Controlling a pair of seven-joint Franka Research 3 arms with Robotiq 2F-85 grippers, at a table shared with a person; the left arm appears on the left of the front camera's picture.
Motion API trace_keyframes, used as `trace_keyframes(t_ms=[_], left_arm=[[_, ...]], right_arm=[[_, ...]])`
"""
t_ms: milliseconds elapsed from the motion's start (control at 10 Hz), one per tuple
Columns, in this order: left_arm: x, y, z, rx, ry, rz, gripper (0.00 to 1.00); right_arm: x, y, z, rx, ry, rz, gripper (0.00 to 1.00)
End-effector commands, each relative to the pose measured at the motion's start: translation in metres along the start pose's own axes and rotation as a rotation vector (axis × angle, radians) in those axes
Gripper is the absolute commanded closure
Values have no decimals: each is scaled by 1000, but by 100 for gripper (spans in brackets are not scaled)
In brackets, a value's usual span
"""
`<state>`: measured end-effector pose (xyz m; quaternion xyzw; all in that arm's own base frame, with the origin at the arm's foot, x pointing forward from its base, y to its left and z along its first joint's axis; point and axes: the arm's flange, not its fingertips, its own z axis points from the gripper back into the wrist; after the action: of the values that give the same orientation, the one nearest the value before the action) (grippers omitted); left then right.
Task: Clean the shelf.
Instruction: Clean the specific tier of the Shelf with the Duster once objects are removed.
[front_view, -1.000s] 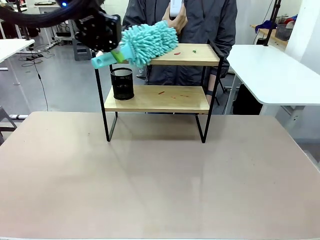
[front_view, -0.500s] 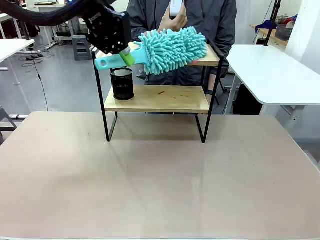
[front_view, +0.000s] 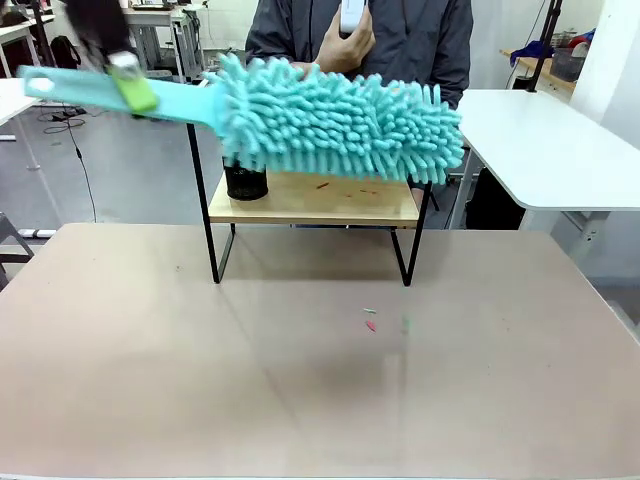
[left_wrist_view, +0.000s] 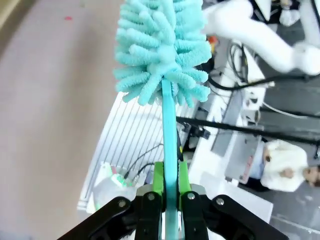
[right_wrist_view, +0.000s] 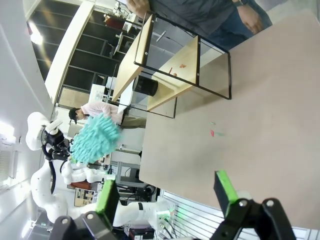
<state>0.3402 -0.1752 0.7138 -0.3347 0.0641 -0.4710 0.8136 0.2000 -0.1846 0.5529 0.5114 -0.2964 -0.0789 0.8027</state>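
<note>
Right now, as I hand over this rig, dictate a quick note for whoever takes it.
Left claw: shut on the duster handle, head held clear of the shelf, on the robot's side.
Right claw: open, empty, above the table.
Done: small bits lie on the table before the shelf.
Left: red crumbs on the lower board, right of the mesh cup; top board surface can't be judged, check it.

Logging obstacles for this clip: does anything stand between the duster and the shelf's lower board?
Yes: a black mesh cup stands at the left end of the lower board of the shelf, left of the red crumbs the duster must reach.
</note>
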Motion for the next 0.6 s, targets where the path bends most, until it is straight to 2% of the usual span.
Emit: trace_keyframes(t_ms=[0,200,300,400,500], left_arm=[[-14,-3,16,-9,-76,-26,88],[-29,-1,29,-12,-149,-4,88],[-55,-2,53,-5,-213,8,88],[-92,0,82,45,-341,63,88],[-143,5,111,142,-519,170,88]], right_arm=[[2,2,-1,15,-8,24,0],[2,2,-1,15,-8,24,0],[2,2,-1,15,-8,24,0],[2,2,-1,15,-8,24,0],[2,2,-1,15,-8,24,0]])
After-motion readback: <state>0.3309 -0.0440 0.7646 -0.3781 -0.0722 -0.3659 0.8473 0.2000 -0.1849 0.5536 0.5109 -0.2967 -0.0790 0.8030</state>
